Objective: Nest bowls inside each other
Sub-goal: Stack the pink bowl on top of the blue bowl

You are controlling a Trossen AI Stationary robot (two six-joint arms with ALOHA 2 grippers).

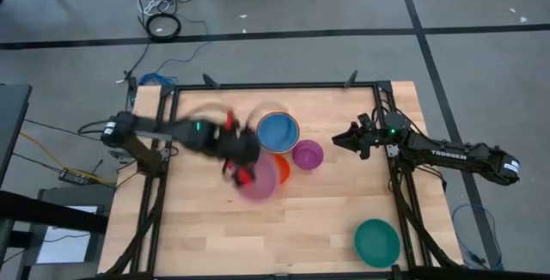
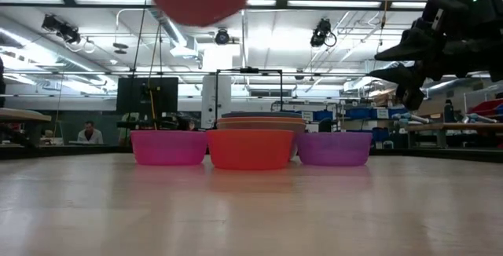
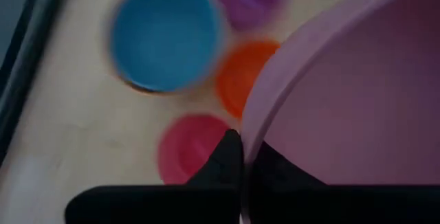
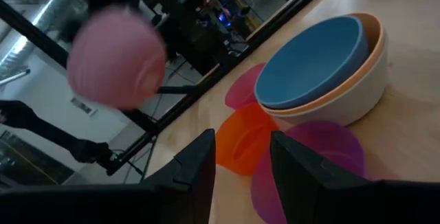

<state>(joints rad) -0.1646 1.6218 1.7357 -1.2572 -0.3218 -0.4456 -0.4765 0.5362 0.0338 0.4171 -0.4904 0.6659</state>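
My left gripper is shut on a light pink bowl, which hangs blurred in the air above the small bowls and shows in the right wrist view as the pink bowl. On the table below stand a magenta bowl, a red-orange bowl and a purple bowl. Behind them a blue bowl sits nested in an orange bowl inside a grey-white bowl. My right gripper waits open to the right of the purple bowl, with nothing between its fingers. My left gripper holds the pink bowl by its rim, one finger outside the wall and the other inside the bowl. The fingers slant down from the table's left side. The bowl is lifted clear of the table and tilted.
A teal bowl stands alone near the table's front right corner. Black frame rails run along the left and right sides. Bare wood lies at the front left.
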